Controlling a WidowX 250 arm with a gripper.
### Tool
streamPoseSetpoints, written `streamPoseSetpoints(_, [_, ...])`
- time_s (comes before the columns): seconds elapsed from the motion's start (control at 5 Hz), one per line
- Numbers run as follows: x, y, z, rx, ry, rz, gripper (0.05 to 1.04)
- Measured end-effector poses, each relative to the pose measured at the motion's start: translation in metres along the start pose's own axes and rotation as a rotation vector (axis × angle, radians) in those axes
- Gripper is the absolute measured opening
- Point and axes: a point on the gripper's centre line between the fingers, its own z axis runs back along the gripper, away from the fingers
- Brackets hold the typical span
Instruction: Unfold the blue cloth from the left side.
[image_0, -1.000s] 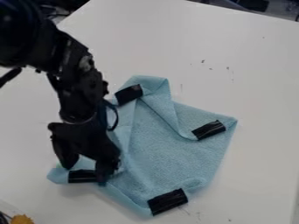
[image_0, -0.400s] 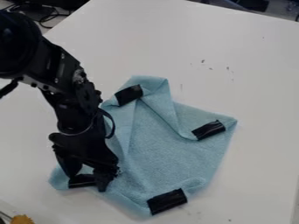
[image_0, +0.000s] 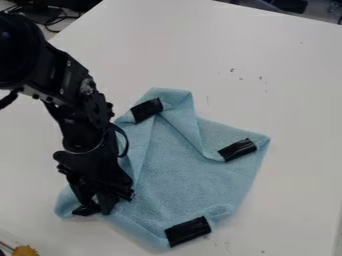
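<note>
Blue cloth (image_0: 190, 175) on white table (image_0: 280, 65)

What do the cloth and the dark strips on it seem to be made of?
The blue cloth looks like soft, matte fabric, perhaps microfiber: its surface is finely textured and it folds loosely. The black strips look like slightly glossy tape, perhaps plastic, since they lie flat and catch pale streaks of light.
</note>
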Motion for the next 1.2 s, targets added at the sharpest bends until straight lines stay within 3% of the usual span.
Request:
streamPoseSetpoints(0.2, [0.001,0.001,0.003,0.011,0.008,0.009,0.221])
streamPoseSetpoints(0.4, [0.010,-0.003,0.010,0.031,0.016,-0.016,0.112])
streamPoseSetpoints(0.8, [0.043,0.003,0.043,0.107,-0.051,-0.027,0.072])
streamPoseSetpoints(1.0, [0.064,0.031,0.059,0.105,-0.119,0.056,0.072])
streamPoseSetpoints(1.2, [0.067,0.064,0.053,0.086,-0.134,0.178,0.072])
